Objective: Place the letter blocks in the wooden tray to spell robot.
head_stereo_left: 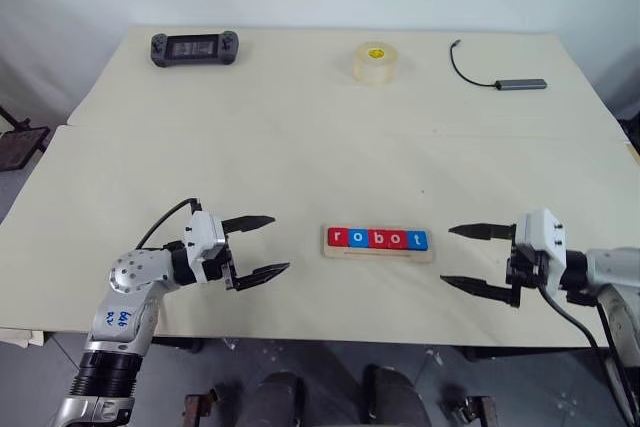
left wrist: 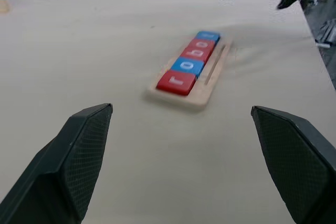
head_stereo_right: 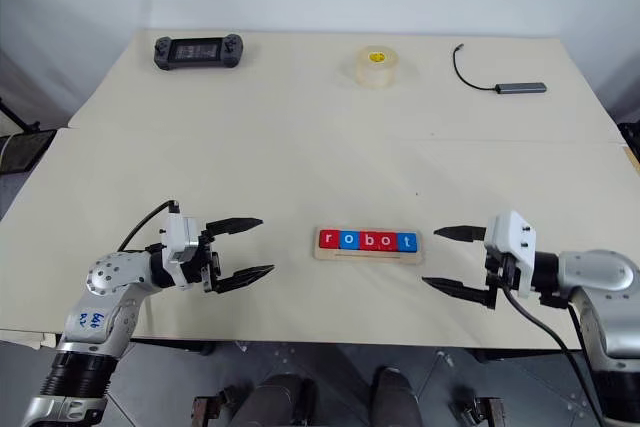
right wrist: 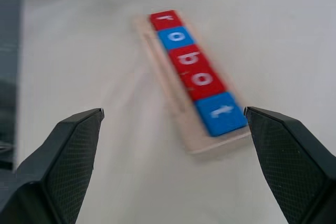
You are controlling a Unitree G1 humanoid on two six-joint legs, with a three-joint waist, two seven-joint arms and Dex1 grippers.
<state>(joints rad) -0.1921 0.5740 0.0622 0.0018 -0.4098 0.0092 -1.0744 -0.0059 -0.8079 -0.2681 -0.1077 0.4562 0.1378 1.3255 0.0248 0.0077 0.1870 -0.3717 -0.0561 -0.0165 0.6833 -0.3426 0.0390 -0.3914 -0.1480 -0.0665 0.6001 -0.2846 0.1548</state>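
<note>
Blocks: we count 5 letter blocks (head_stereo_left: 378, 239) in a row in the wooden tray (head_stereo_left: 379, 253), reading r, o, b, o, t; colours run red, blue, red, red, blue.
Tray: we see it near the front middle of the desk (head_stereo_left: 300, 147), between both claws.
Left claw (head_stereo_left: 262, 245): wide apart, holding nothing, well left of the tray.
Right claw (head_stereo_left: 452, 256): wide apart, holding nothing, right of the tray.
Far edge: we see a game controller (head_stereo_left: 194, 48), tape roll (head_stereo_left: 376, 62) and cable adapter (head_stereo_left: 505, 78).
</note>
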